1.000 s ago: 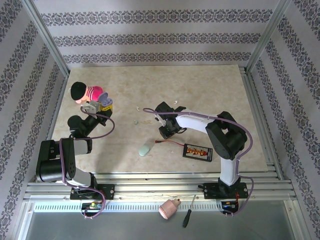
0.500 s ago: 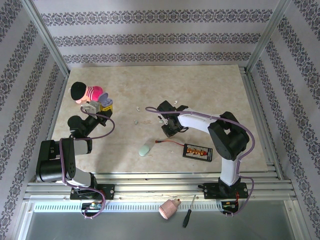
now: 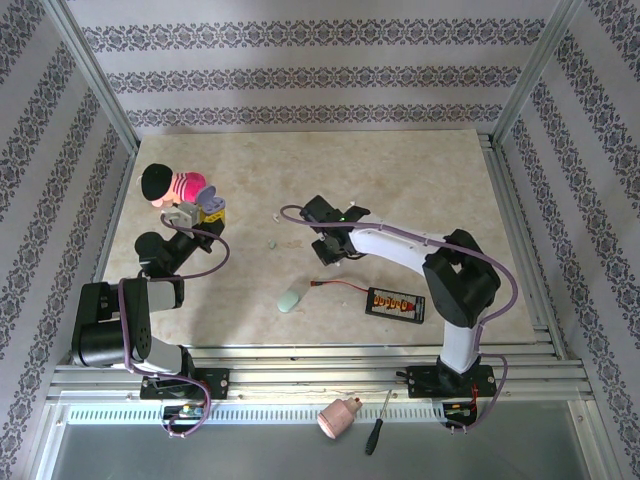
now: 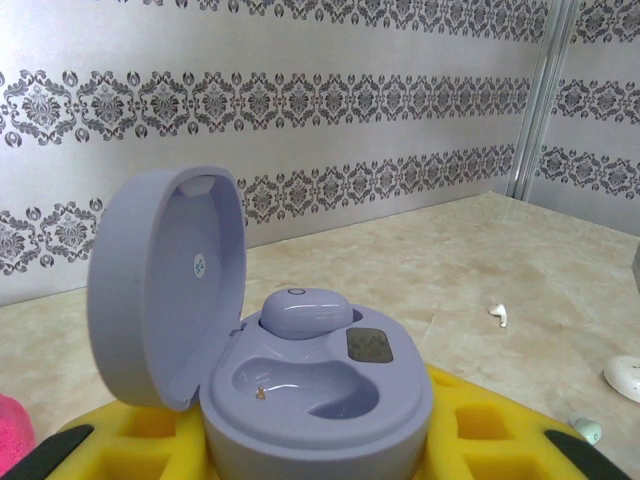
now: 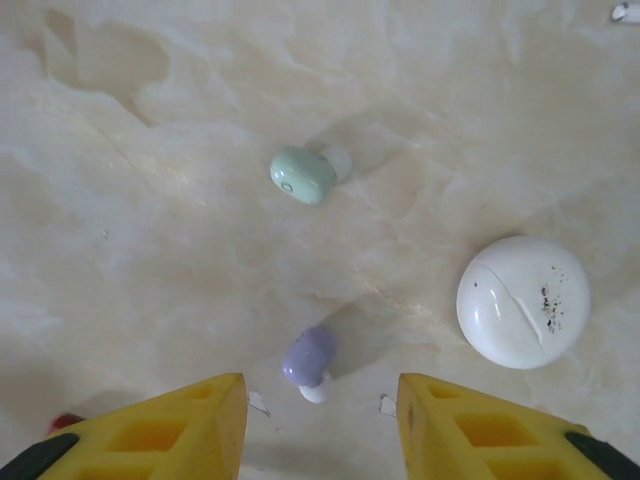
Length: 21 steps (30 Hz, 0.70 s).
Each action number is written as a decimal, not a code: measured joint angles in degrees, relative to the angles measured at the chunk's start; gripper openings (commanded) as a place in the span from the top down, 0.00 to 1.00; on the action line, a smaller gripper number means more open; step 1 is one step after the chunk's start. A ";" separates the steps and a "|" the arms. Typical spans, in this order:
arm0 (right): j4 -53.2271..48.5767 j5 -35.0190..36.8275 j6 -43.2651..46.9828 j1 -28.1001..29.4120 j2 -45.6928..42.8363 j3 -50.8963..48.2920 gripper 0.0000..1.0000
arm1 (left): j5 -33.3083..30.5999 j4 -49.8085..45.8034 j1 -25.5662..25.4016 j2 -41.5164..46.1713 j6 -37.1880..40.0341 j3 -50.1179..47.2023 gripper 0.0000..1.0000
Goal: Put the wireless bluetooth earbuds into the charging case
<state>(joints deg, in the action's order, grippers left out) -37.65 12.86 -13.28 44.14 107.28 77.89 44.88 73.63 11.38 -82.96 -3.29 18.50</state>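
Note:
My left gripper (image 3: 200, 212) is shut on an open lavender charging case (image 4: 320, 390), its yellow fingers (image 4: 480, 430) on both sides of the base. One lavender earbud (image 4: 305, 312) sits in the case's far well; the near well is empty. My right gripper (image 5: 320, 382) points down at the table, open. A lavender earbud (image 5: 310, 358) lies on the table between its yellow fingertips (image 5: 215, 405), touching neither. A pale green earbud (image 5: 303, 175) lies farther ahead. A white earbud (image 4: 498, 315) lies on the table.
A closed white round case (image 5: 523, 302) lies right of the right gripper. A pale green case (image 3: 289, 299) and a black battery pack (image 3: 396, 303) with a wire lie nearer the front. A plush toy (image 3: 172, 184) sits behind the left gripper.
The right arm has shifted slightly left and toward the back over the table. The left arm with the case has not moved.

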 measured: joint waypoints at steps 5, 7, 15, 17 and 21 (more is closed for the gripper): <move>-4.70 3.63 -5.18 0.81 5.60 5.97 0.60 | -0.15 -0.22 0.00 0.42 0.07 0.00 0.75; -7.21 5.68 -6.80 1.25 8.20 8.24 0.61 | -0.17 -0.39 0.00 0.42 0.07 0.00 0.75; -13.44 11.72 -9.79 4.15 13.20 12.02 0.66 | -0.39 -1.07 0.00 0.42 0.26 0.00 0.75; -14.16 12.24 -10.38 4.61 13.73 12.37 0.67 | -0.42 -1.18 0.00 0.42 0.26 0.00 0.75; -15.17 12.85 -10.69 5.42 14.64 12.72 0.70 | -0.42 -1.22 0.00 0.42 0.26 0.00 0.75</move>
<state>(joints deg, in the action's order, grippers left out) -52.82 25.71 -23.97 49.56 121.93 90.61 44.47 72.40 11.38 -82.54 -3.03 18.50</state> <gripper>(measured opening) 0.314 0.359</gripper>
